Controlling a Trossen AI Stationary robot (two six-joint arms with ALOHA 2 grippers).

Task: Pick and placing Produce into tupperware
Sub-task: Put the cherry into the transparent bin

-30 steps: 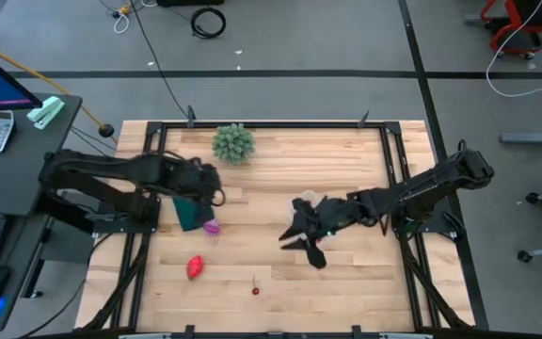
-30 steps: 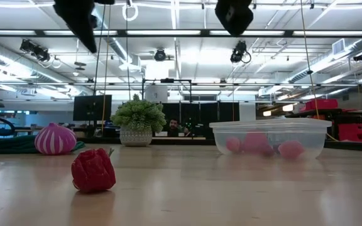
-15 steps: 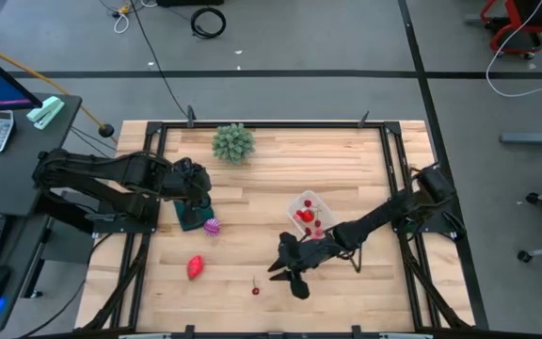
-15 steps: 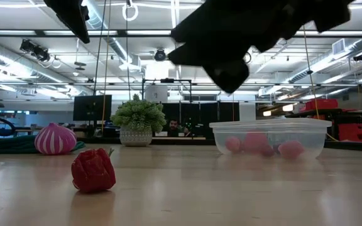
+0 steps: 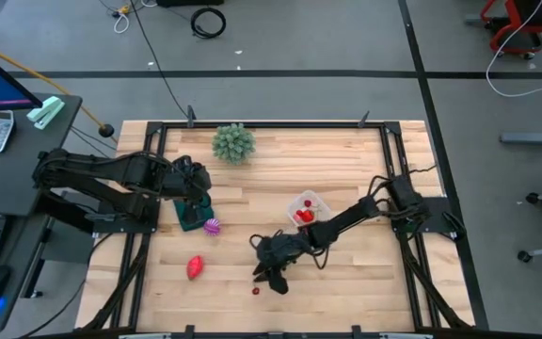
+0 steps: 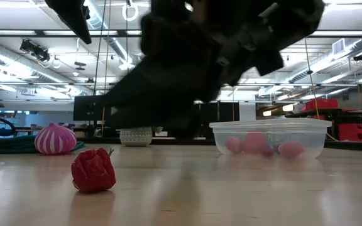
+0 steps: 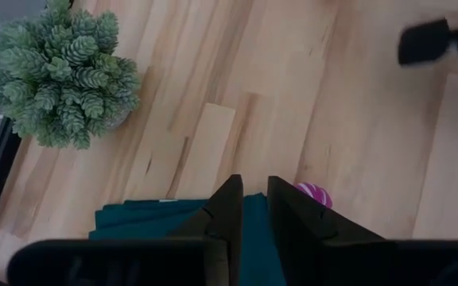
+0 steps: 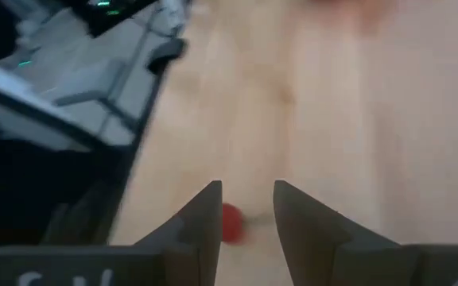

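Note:
The clear tupperware (image 5: pixel 307 212) (image 6: pixel 270 137) stands right of the table's middle with red and pink pieces inside. A red strawberry (image 5: pixel 195 267) (image 6: pixel 93 169), a purple-pink striped ball (image 5: pixel 213 226) (image 6: pixel 55 139) and a tiny red berry (image 5: pixel 256 291) (image 8: pixel 230 222) lie on the wood. My right gripper (image 5: pixel 269 281) (image 8: pixel 245 208) is open, low over the near side, with the berry just beyond its fingertips. My left gripper (image 5: pixel 196 191) (image 7: pixel 254 208) hovers over the dark green cloth (image 5: pixel 191 218), fingers nearly together.
A spiky green plant (image 5: pixel 232 142) (image 7: pixel 62 75) stands near the far edge. The dark cloth lies by the striped ball at the table's left. A black frame (image 5: pixel 398 169) runs along the table's sides. Bare wood lies between the strawberry and the tupperware.
My right gripper has swung from over the tupperware toward the near-left and dropped low, ending near the tiny berry; the tub it covered now shows. My left gripper has shifted slightly toward the left. The fruits and the tub have stayed put.

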